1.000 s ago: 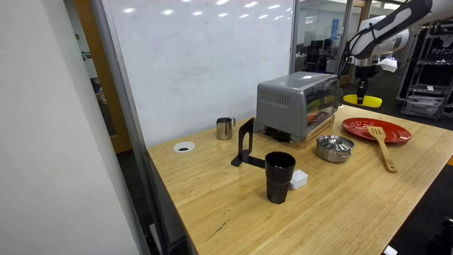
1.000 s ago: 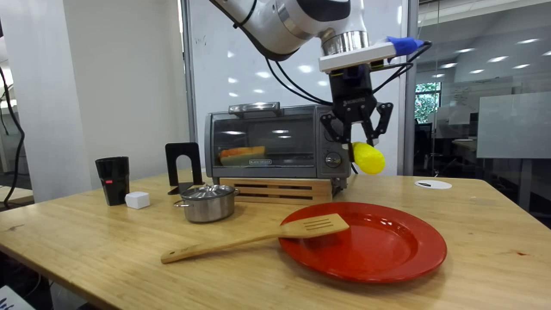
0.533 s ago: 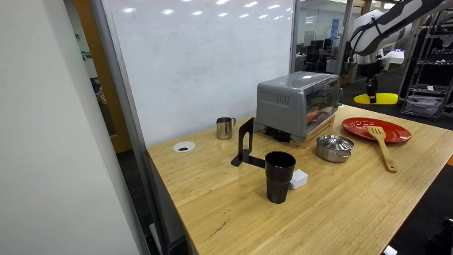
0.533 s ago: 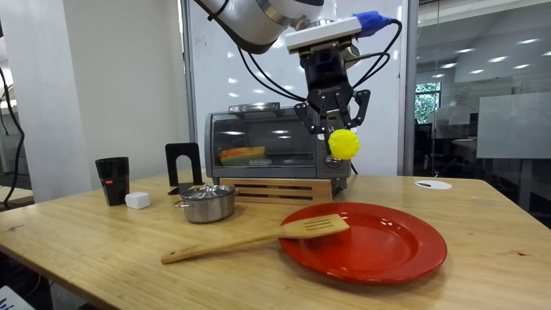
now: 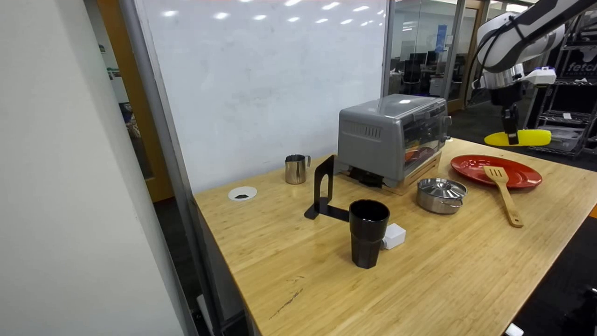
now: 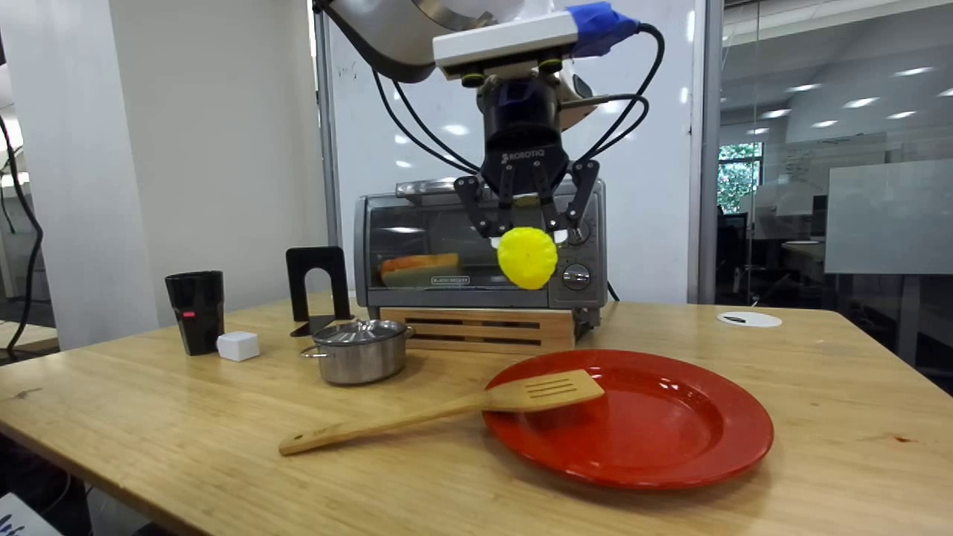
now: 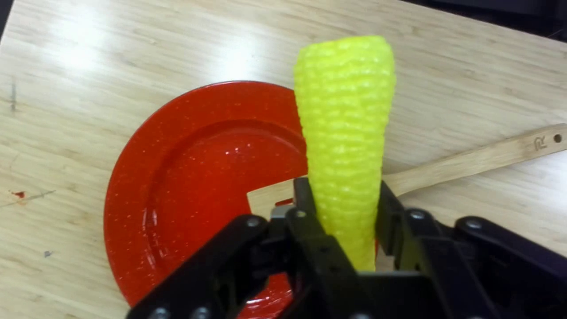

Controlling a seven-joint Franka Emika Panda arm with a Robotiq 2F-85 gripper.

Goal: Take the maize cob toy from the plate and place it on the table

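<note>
The yellow maize cob toy [image 7: 345, 119] is gripped across its width between my fingers. My gripper [image 7: 346, 195] is shut on it and points down. In an exterior view the cob [image 5: 535, 137] hangs level in the air beneath my gripper [image 5: 512, 138]. In an exterior view the cob [image 6: 527, 257] shows end-on, with the toaster oven behind it. The red plate [image 6: 733, 428] lies on the light wooden table [image 6: 186, 454], below the cob. In the wrist view the plate [image 7: 128, 208] is partly hidden by the cob and my fingers.
A wooden spatula [image 6: 417, 417] leans on the plate's rim, its handle on the table. The grey toaster oven [image 6: 454, 246] stands behind on a wooden rack. A lidded metal pot [image 6: 365, 357], black cup [image 6: 197, 313], white block [image 6: 238, 346] and black bookend [image 6: 298, 275] stand to one side.
My gripper and the held cob have moved left and closer to the camera in one exterior picture, rightward in another. The cob has turned to point end-on. The plate and spatula stay put.
</note>
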